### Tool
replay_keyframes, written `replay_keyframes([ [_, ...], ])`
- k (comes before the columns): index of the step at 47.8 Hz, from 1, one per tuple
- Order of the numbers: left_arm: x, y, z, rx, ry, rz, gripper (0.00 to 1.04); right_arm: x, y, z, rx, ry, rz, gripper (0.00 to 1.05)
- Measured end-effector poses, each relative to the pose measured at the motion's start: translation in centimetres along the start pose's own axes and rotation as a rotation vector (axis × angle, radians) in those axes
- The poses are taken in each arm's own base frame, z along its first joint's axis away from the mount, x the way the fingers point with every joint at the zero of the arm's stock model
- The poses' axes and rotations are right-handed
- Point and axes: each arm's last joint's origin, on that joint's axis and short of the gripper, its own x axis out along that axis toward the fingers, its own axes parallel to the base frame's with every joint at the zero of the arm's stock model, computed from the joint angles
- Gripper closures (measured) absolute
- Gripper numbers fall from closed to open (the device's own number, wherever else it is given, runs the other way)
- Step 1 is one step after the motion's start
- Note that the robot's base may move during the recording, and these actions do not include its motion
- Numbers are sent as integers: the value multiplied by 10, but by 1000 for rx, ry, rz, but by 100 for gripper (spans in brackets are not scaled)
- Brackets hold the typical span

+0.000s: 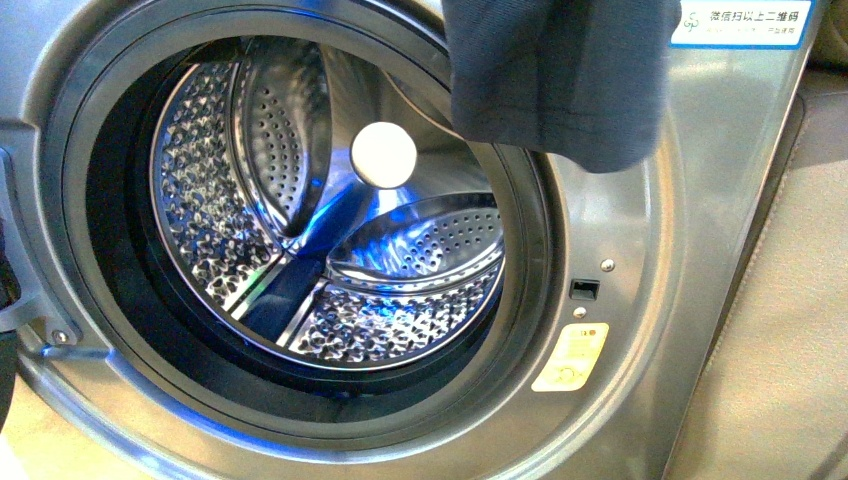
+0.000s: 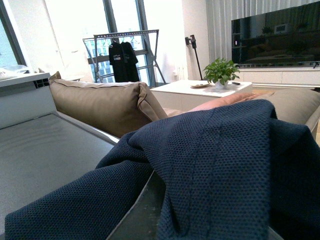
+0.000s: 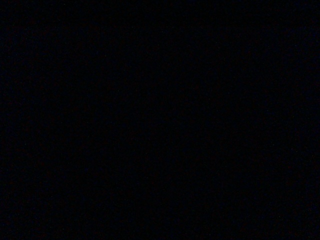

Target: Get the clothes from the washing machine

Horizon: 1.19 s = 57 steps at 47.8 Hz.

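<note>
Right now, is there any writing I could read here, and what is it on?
"微信扫以上二维码": on the blue-white label at the washing machine's top corner; the smaller line under it is too small to read.
Print on the yellow sticker on the machine's front: too blurred to read.
Right wrist view: dark.

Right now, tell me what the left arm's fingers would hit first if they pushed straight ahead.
Most likely the navy cloth, draped right across the left wrist view and hiding the fingers. Beyond it lies the tan sofa cushion, though how far off is unclear.
</note>
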Motion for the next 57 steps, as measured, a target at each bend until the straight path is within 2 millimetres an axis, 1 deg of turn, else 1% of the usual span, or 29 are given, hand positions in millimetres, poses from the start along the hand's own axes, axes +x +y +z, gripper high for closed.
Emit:
replay_keyframes([
  [5, 0, 0, 0, 1, 1, 4, 91, 10, 2, -1, 28, 32, -42, 7],
  [10, 0, 1, 0, 1, 1, 6, 91, 14, 7, -1, 25, 54, -64, 7],
  [12, 0, 1, 0, 1, 1, 6, 91, 16, 8, -1, 21, 64, -81, 10],
  [14, 0, 1, 0, 1, 1, 6, 91, 17, 10, 0, 1, 77, -106, 17],
  [19, 0, 1, 0, 1, 2, 7, 91, 18, 13, -1, -35, 96, -146, 29],
  [21, 0, 1, 0, 1, 2, 7, 91, 18, 13, 0, -54, 101, -163, 36],
  [27, 0, 1, 0, 1, 2, 7, 91, 17, 13, 1, -101, 99, -176, 51],
  [30, 0, 1, 0, 1, 1, 7, 91, 14, 12, 4, -131, 85, -179, 62],
  [33, 0, 1, 0, 1, 1, 6, 91, 11, 11, 6, -139, 76, -180, 69],
  [35, 0, 1, 0, 1, 1, 5, 91, 8, 10, 8, -149, 66, -178, 75],
  [39, 0, 1, 0, 1, 0, 1, 91, 3, 8, 11, -164, 43, -179, 83],
  [40, 0, 1, 0, 0, 0, -1, 90, 1, 7, 12, -170, 35, -180, 85],
  [42, 0, 0, 0, 0, -2, -5, 82, -3, 6, 14, -178, 21, -183, 86],
  [46, 0, 0, 1, 0, -4, -6, 71, -9, 3, 18, -196, -10, -193, 88],
  [50, 0, 0, 1, 0, -6, -6, 60, -16, 0, 27, -217, -53, -207, 88],
  [51, -1, 0, 2, 0, -6, -6, 55, -18, -1, 30, -224, -66, -211, 88],
  [54, -1, 0, 2, 0, -7, -6, 44, -24, -3, 39, -241, -100, -220, 88],
  [55, -1, 1, 2, 0, -8, -5, 43, -27, -4, 43, -247, -110, -223, 88],
  [57, -1, 1, 2, 0, -8, -5, 35, -30, -6, 47, -252, -124, -227, 88],
])
